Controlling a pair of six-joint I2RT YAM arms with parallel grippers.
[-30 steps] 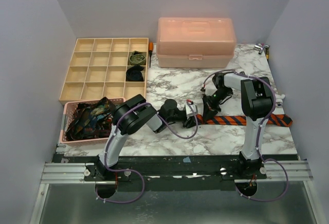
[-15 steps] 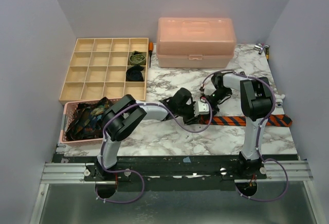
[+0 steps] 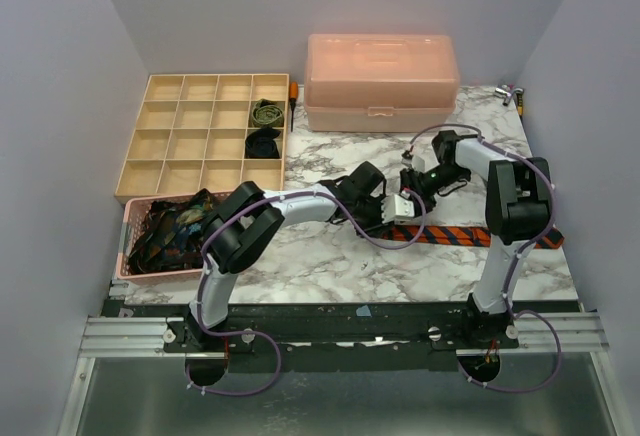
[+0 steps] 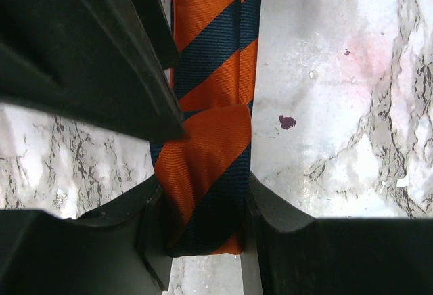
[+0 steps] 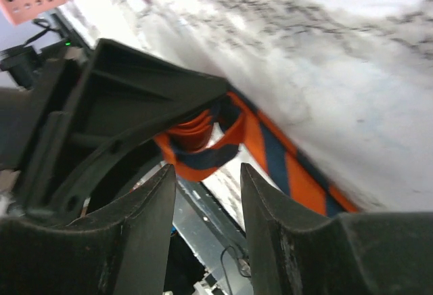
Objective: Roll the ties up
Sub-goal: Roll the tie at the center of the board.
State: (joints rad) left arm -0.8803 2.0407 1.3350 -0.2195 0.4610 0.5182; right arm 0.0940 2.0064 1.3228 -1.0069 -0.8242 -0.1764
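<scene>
The orange-and-navy striped tie (image 3: 470,236) lies flat along the marble table (image 3: 330,256), its left end turned over into a small roll. My left gripper (image 3: 393,218) is shut on that rolled end (image 4: 206,187), with the fabric pressed between both fingers (image 4: 298,247). Just behind it my right gripper (image 3: 413,188) hangs open. In the right wrist view its fingers (image 5: 145,234) stand apart, short of the roll (image 5: 203,147), with nothing between them. Two rolled ties, an olive one (image 3: 266,112) and a black one (image 3: 263,143), sit in the compartment tray (image 3: 205,103).
A pink basket (image 3: 128,228) of loose dark ties stands at the left front. A pink lidded box (image 3: 380,81) stands at the back. Small tools (image 3: 510,94) lie in the back right corner. Purple cables loop round both arms.
My right gripper has opened, let go of the tie and drawn back. My left gripper has stayed closed on the tie's rolled end and turned.
</scene>
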